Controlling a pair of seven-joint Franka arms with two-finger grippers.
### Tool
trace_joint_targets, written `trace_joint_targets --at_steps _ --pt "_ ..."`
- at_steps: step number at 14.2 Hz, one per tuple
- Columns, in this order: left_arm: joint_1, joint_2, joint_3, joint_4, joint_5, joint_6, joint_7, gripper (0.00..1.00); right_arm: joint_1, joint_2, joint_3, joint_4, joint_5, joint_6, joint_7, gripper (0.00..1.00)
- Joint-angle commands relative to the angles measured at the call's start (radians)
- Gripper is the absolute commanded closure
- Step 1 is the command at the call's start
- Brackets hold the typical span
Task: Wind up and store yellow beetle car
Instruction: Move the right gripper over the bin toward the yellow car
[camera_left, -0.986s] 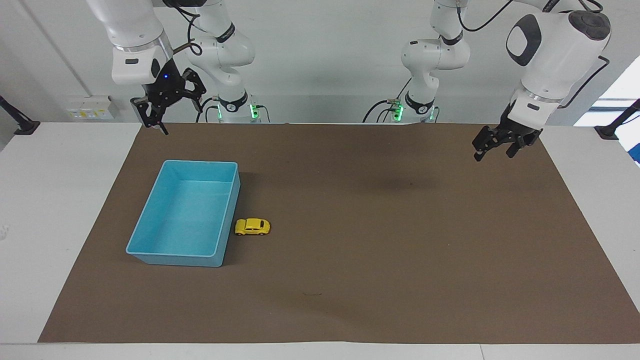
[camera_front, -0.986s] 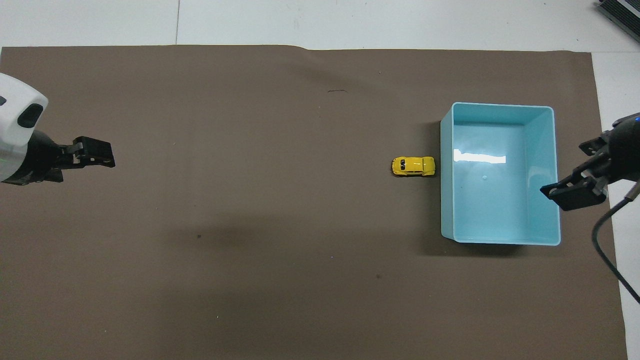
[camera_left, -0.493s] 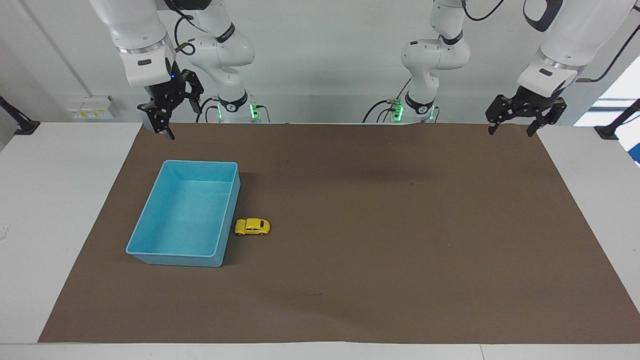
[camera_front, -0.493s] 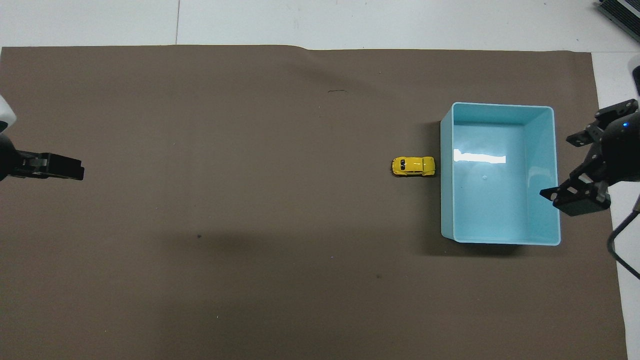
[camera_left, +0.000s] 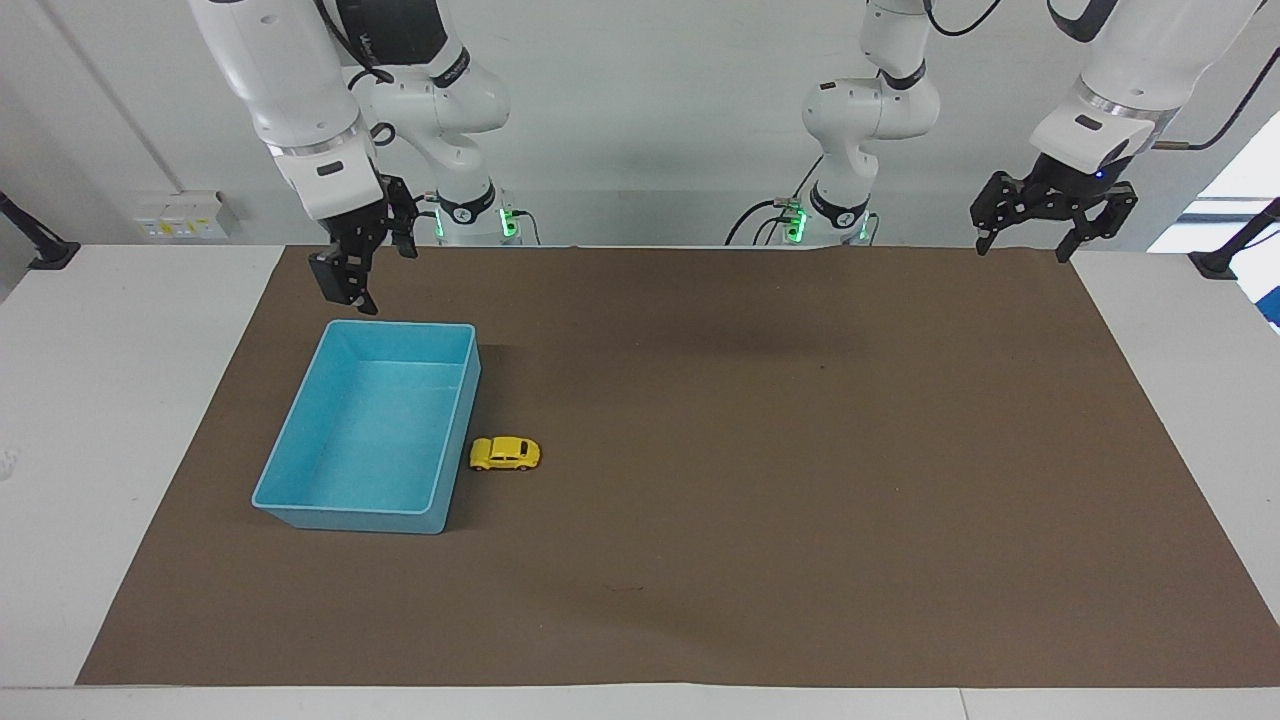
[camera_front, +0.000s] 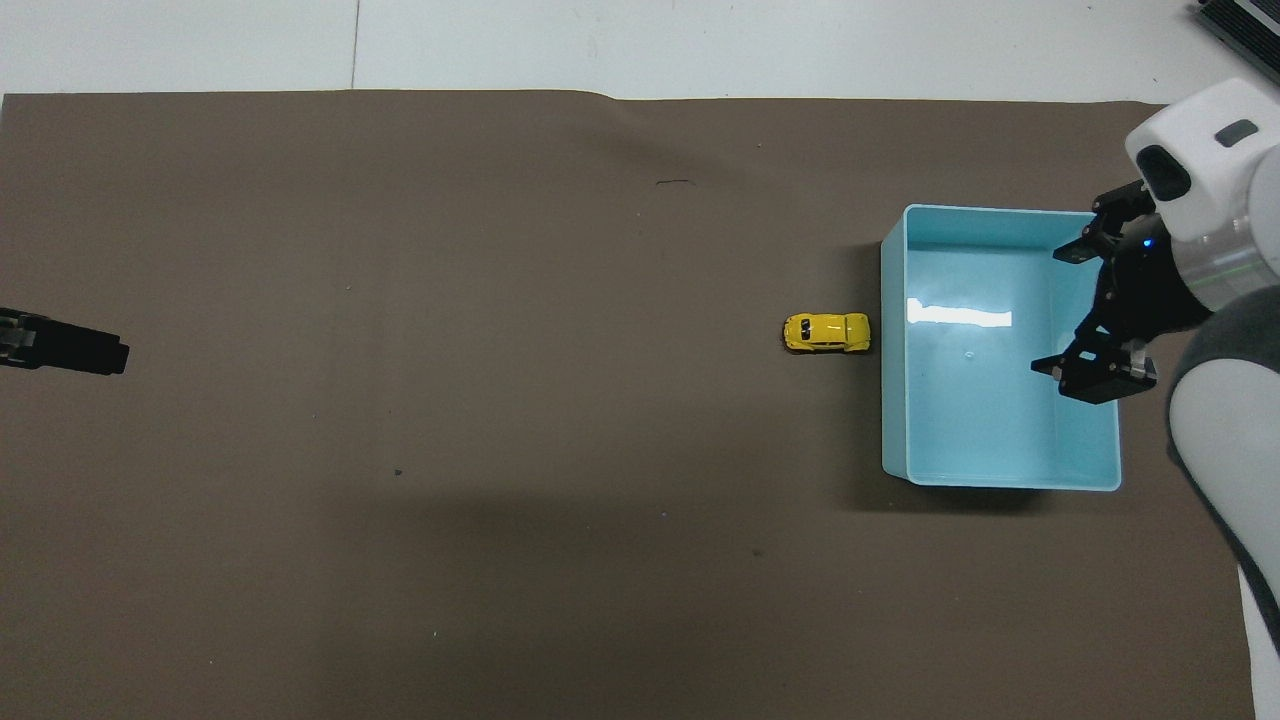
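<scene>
The yellow beetle car (camera_left: 505, 454) (camera_front: 826, 332) stands on the brown mat, right beside the long wall of the blue bin (camera_left: 350, 520) (camera_front: 1000, 210) that faces the left arm's end. The bin holds nothing. My right gripper (camera_left: 372, 268) (camera_front: 1090, 308) is open and empty, raised over the bin's edge at the right arm's end. My left gripper (camera_left: 1022, 248) is open and empty, raised over the mat's edge at the left arm's end, well away from the car. Only one of its fingers (camera_front: 80, 350) shows in the overhead view.
The brown mat (camera_left: 760, 500) covers most of the white table (camera_left: 120, 420). Nothing else lies on the mat besides the car and the bin.
My right gripper has come down and moved in over the bin. My left gripper has drawn back and up toward its own end. The car and the bin have not moved.
</scene>
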Motion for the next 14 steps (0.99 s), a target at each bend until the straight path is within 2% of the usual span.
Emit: trace_joint_targets --at_steps 1,7,9,14 --pt "-0.007 -0.003 0.001 0.005 0.009 -0.010 0.004 0.00 -0.010 0.031 0.030 -0.005 0.010 0.046 -0.077 0.00" --pt "0.012 -0.006 -0.005 -0.006 -0.015 -0.022 -0.002 0.00 -0.010 0.102 0.060 -0.004 -0.001 0.083 -0.119 0.00" --pt "0.071 -0.008 -0.063 -0.007 -0.022 -0.021 -0.033 0.00 -0.009 0.132 0.064 -0.004 -0.001 0.107 -0.125 0.00" --pt "0.059 -0.026 -0.071 -0.041 -0.022 -0.019 -0.065 0.00 0.023 0.192 0.065 -0.010 -0.008 0.199 -0.132 0.00"
